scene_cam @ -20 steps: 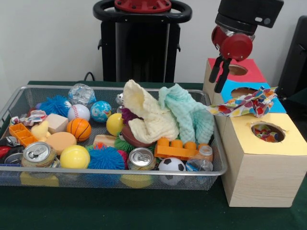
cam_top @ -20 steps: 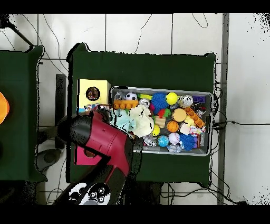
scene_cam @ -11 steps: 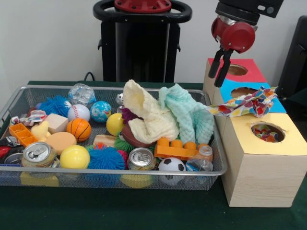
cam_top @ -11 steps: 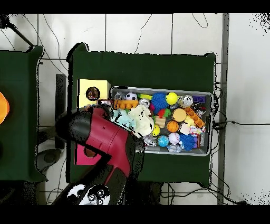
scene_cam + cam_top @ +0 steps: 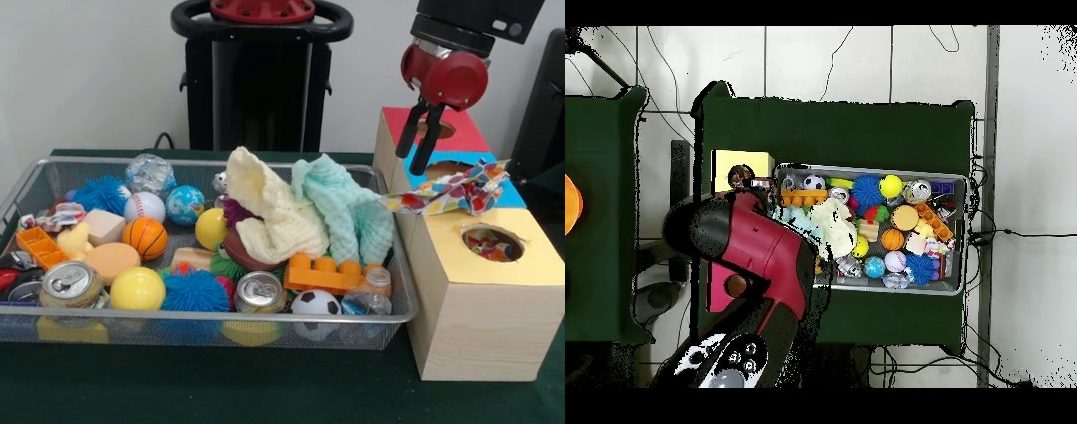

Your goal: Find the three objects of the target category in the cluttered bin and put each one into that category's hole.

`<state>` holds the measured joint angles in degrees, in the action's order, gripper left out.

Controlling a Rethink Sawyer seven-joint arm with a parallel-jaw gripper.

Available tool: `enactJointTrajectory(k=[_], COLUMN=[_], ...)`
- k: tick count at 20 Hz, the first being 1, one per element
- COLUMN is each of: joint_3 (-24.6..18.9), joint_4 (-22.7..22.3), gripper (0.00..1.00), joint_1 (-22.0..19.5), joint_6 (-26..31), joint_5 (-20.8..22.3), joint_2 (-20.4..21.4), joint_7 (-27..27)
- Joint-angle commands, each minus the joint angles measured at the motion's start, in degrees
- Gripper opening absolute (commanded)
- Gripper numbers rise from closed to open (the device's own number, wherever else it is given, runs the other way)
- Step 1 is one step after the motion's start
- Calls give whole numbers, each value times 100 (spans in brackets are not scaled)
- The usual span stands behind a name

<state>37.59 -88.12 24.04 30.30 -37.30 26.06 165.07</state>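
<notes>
My gripper (image 5: 410, 164) hangs open and empty over the back of the three boxes, its black fingers in front of the red box (image 5: 459, 134) and just above the blue box's hole (image 5: 448, 168). A multicoloured patterned cloth (image 5: 453, 191) lies draped across the blue box (image 5: 508, 196), outside any hole. More patterned fabric shows inside the hole (image 5: 491, 244) of the yellow-topped box (image 5: 481, 305). In the wire bin (image 5: 203, 329) a cream cloth (image 5: 269, 216) and a mint cloth (image 5: 349, 208) lie bunched together. In the overhead view my arm (image 5: 755, 262) hides the gripper and most of the boxes.
The bin also holds balls (image 5: 145, 238), spiky toys (image 5: 194, 291), drink cans (image 5: 259, 291), an orange brick (image 5: 325, 276), foam pieces and a small bottle (image 5: 371, 296). A black stand (image 5: 260, 84) rises behind the bin. The overhead view shows the yellow box (image 5: 737, 168) beside the bin (image 5: 957, 285).
The gripper has shifted slightly right, still in front of the red box. The patterned cloth and the bin's contents have not moved.
</notes>
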Motion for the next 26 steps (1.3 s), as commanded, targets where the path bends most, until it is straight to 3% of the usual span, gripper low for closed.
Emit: enactJointTrajectory(k=[1,26], joint_3=[-791,-966], joint_4=[186,-25], gripper=[100,100], joint_1=[-21,156], joint_6=[429,212], joint_5=[-334,-774], joint_2=[-348,-333], joint_7=[1471,1386])
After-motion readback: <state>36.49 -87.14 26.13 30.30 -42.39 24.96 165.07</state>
